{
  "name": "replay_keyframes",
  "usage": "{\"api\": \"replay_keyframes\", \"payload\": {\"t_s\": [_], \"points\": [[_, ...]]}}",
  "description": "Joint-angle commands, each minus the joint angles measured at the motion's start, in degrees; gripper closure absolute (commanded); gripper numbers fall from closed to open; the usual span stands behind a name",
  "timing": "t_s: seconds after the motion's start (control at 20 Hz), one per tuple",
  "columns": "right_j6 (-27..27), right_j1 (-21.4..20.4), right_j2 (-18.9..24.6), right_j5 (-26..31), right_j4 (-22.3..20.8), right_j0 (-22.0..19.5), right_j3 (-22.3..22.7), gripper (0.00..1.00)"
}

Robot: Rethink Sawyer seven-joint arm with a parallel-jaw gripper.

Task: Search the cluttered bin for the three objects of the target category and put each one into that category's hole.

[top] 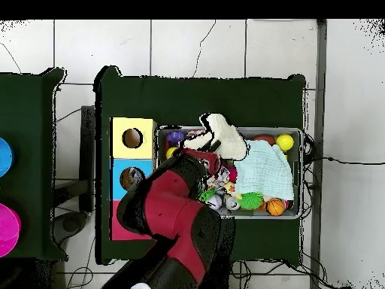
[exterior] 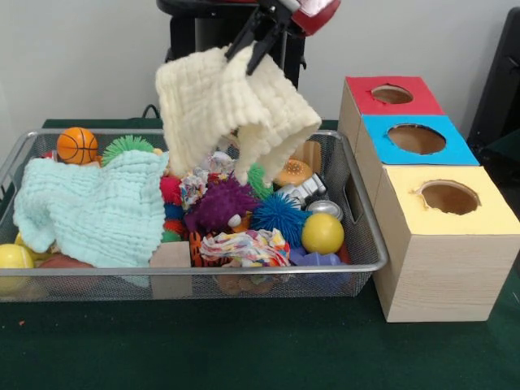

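Note:
The bin (exterior: 358, 197) is a silver wire-mesh basket on the green table, full of mixed toys; it also shows in the overhead view (top: 301, 174). My gripper (exterior: 253, 42) is high above the bin's far middle and is shut on a cream cloth (exterior: 231, 110), which hangs in folds clear of the toys. In the overhead view the cream cloth (top: 226, 138) lies over the bin's upper middle part. The hole with the blue top (exterior: 416, 139) is the middle of three boxes right of the bin; my arm partly covers it in the overhead view (top: 131, 178).
A mint cloth (exterior: 97, 207) covers the bin's left half. Around it lie an orange basketball (exterior: 77, 145), a purple spiky ball (exterior: 221, 203), a blue spiky ball (exterior: 279, 215) and a yellow ball (exterior: 322, 233). The red-topped hole (exterior: 392, 94) and the yellow-topped hole (exterior: 448, 197) flank the blue one.

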Motion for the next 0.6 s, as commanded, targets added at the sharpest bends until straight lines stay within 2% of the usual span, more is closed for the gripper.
{"api": "replay_keyframes", "payload": {"t_s": [0.05, 0.6], "points": [[11.13, 1.93, -1.06, 6.28, 1.99, -1.31, 1.18, 1.00], [11.74, 3.23, -1.06, 0.04, 1.34, -3.46, 2.11, 1.00]]}}
